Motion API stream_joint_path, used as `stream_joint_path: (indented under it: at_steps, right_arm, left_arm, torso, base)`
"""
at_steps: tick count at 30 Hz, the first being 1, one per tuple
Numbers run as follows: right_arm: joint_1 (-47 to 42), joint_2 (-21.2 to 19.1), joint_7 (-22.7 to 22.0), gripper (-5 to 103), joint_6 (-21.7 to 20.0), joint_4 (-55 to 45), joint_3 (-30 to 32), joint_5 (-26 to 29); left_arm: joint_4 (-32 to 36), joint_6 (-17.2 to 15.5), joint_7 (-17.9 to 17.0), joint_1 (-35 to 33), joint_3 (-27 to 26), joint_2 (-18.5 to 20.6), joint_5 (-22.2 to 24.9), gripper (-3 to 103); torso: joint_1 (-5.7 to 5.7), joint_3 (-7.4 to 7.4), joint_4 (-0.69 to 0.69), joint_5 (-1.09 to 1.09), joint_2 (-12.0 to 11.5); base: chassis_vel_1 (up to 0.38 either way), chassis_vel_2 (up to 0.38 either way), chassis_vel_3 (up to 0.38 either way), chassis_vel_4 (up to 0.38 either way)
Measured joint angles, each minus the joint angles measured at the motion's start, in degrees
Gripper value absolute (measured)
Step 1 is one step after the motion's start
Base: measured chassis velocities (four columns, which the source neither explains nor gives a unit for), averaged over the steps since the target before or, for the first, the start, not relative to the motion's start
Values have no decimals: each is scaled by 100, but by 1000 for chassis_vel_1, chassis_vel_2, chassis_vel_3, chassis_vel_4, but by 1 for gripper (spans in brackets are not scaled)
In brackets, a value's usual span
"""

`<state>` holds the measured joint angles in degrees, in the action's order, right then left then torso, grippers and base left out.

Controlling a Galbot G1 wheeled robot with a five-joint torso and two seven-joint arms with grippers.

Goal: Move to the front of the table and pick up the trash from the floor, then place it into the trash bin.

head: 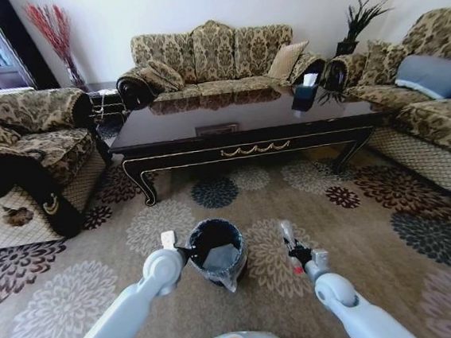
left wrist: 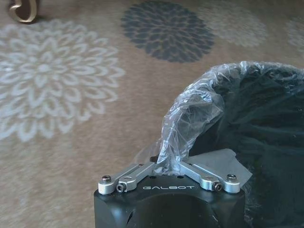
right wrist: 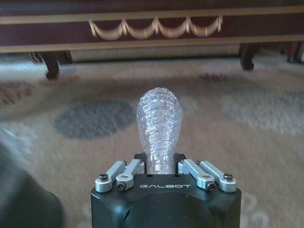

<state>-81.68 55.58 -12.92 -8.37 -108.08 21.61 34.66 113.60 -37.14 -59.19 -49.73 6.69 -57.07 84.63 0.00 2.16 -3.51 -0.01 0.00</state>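
My right pincer (right wrist: 161, 164) is clamped on the clear plastic bottle (right wrist: 159, 126), just beside the trash bin (head: 217, 250); my left pincer (left wrist: 166, 164) pinches its liner (left wrist: 190, 118).

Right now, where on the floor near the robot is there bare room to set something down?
Bare carpet lies between the table and the trash bin, and more right of the right end effector, which is shut on the bottle. It is crowded at the bin, where the left end effector grips the liner.
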Motion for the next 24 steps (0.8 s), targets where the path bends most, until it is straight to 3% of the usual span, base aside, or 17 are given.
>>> stream_joint_path:
  at_steps: [10, 15, 17, 24]
  right_arm:
    - [-309, -156, -216, 25, 35, -1822, 413, 332]
    - [-417, -167, -147, 25, 248, -2153, 536, 428]
    - [-646, -158, 184, 25, 515, -2501, 699, 425]
    - [-839, -120, 355, 25, 646, -2605, 741, 310]
  left_arm:
    - [-448, 90, -275, 1155, 1220, -392, 328, 0]
    - [-621, 115, -277, 1375, 1450, -521, 324, 0]
    - [-865, 169, -364, 1780, 1903, -904, 372, 0]
    - [-1120, 206, -526, 2107, 2271, -1519, 427, 0]
  torso:
    - [0, 0, 0, 2, 0]
    - [0, 0, 0, 3, 0]
    - [0, 0, -1, 3, 0]
    - [0, 0, -2, 2, 0]
  base:
    - [0, 0, 0, 0]
    - [0, 0, 0, 0]
    - [0, 0, 0, 0]
    - [0, 0, 0, 0]
